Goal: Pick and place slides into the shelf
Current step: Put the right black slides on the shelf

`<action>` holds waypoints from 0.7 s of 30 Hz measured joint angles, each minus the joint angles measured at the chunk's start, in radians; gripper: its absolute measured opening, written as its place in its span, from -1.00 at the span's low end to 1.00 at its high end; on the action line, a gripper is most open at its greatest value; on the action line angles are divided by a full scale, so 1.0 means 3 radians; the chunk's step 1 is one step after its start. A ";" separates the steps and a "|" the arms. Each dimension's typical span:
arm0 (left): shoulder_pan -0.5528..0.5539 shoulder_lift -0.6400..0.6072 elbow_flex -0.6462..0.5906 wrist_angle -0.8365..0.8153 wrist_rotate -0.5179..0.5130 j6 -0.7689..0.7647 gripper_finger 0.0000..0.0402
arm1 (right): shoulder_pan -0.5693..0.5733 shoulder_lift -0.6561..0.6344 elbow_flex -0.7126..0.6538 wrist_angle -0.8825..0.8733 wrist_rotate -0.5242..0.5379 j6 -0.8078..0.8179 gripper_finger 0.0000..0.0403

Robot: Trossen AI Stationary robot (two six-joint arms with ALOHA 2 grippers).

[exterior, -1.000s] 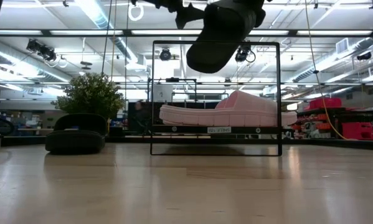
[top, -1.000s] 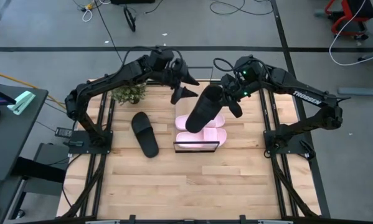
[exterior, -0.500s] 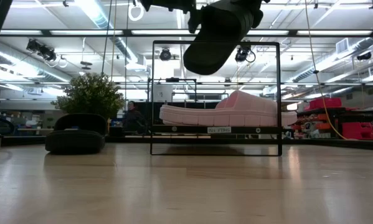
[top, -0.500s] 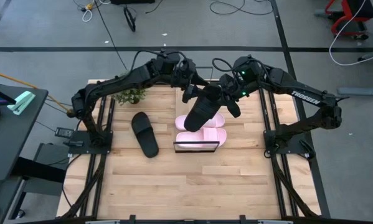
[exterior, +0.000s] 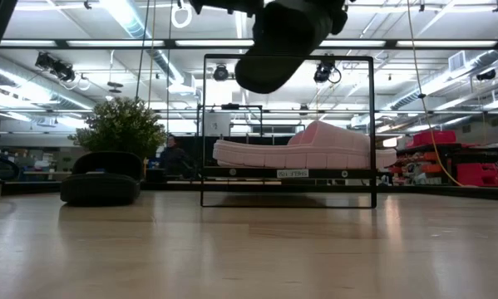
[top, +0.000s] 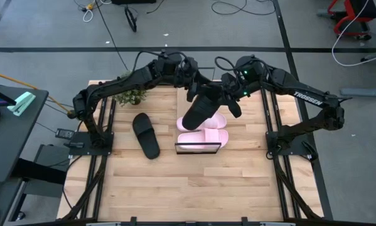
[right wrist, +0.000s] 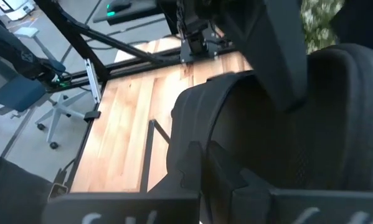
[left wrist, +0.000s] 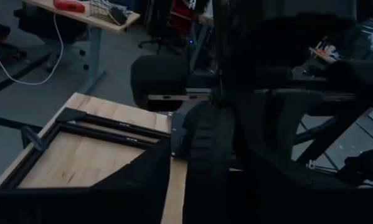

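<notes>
My right gripper (top: pixel 224 95) is shut on a black slide (top: pixel 198 112), held in the air above the shelf (exterior: pixel 288 58), a black wire frame. The slide slants, its low end (exterior: pixel 257 79) toward the table's left. My left gripper (top: pixel 194 90) is open at the slide's far upper end. In the left wrist view the slide's ribbed sole edge (left wrist: pixel 203 158) stands beside one finger (left wrist: pixel 139 180). Two pink slides (top: pixel 203 129) lie side by side on the shelf's lower level (exterior: pixel 303 148). The second black slide (top: pixel 146 134) lies sole down on the table, left of the shelf. My right gripper holds the black slide by its upper end (right wrist: pixel 236 155), coming from the table's right side and slanting down. The slide is lifted clear and tilts down to the left above the shelf. The gripper's own body hides the exact spot. My left gripper stands at the slide's upper end (left wrist: pixel 203 158). Whether its fingers touch the slide I cannot tell.
A potted plant (top: pixel 131 94) stands at the table's far left, behind the black slide on the table (exterior: pixel 101 184). The two arms crowd together over the shelf. The near half of the wooden tabletop (top: pixel 194 188) is bare.
My left gripper has moved toward the table's right, from open air up to the held slide's upper end. The black slide has swung its low end toward the table's left and risen a little, staying in my right gripper.
</notes>
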 joint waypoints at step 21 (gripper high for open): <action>0.0033 0.0001 0.0000 0.0021 -0.0448 -0.0001 -0.72 | 0.0005 -0.0015 0.0000 -0.0016 0.0107 0.0084 -0.51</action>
